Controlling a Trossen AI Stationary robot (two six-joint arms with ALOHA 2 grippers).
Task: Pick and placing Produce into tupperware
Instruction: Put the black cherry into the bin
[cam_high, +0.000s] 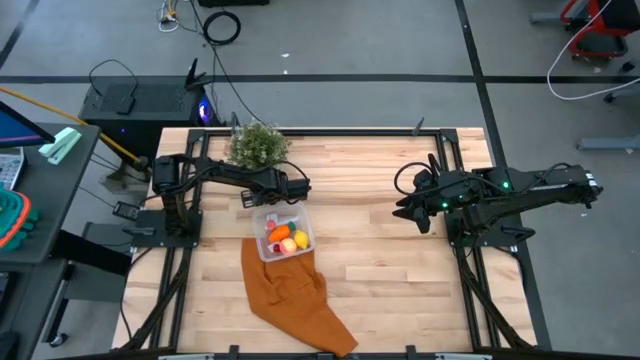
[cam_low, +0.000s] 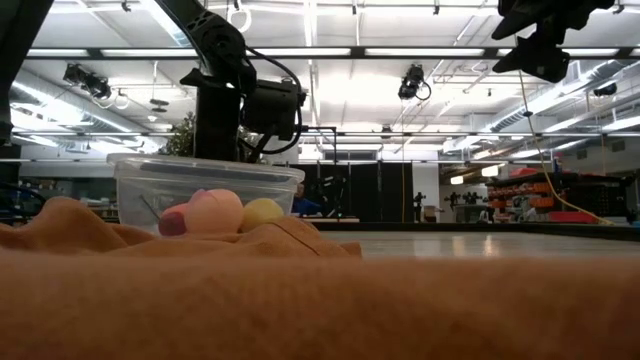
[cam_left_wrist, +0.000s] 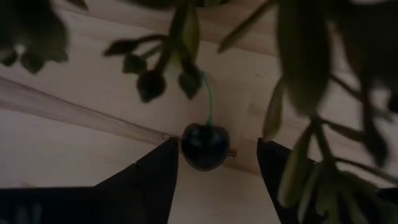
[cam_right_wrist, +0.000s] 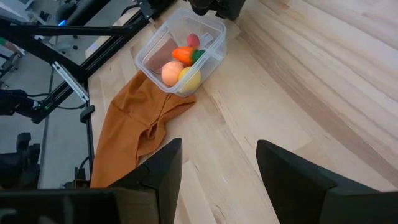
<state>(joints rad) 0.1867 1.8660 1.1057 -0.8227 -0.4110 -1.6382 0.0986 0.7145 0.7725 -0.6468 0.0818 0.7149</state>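
A clear tupperware stands on the wooden table with its near part on a rust-orange cloth. It holds an orange ball, a yellow lemon, a carrot and a red piece. My left gripper is open, low over the table between the box and a bushy potted plant. A dark cherry with a green stem lies on the wood between its fingertips, under the plant's leaves; I cannot tell whether a finger touches it. My right gripper is open and empty, raised at the right.
The plant's leaves hang close over my left gripper. In the low view the cloth fills the foreground in front of the box. Bare wood lies between the box and my right arm. Metal frame rails run along the table's sides.
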